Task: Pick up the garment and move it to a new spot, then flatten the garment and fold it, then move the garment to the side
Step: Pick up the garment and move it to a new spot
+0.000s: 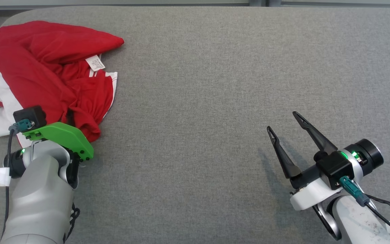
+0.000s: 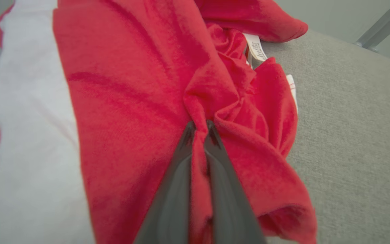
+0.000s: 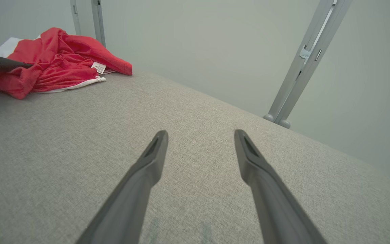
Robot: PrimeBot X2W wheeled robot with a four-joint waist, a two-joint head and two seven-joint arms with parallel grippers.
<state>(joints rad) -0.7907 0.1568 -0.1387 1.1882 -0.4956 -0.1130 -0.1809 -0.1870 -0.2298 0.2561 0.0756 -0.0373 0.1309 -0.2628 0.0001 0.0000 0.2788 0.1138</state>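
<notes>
Red garment [image 1: 46, 67] crowds the far-left corner of the table [image 1: 215, 101], left claw [image 2: 198, 125] pinching it; right claw [image 1: 282, 121] spread empty.

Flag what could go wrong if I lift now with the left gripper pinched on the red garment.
1. The left gripper pinches only a thin fold of the garment; it may slip on lifting.
2. The garment lies bunched near the table's left edge; a stray pull could drop it off.
3. The right gripper stands open, far off, so no second hold.

Soft matt red-and-white cloth garment [image 1: 46, 67] on rough grey woven fabric table [image 1: 232, 84].
</notes>
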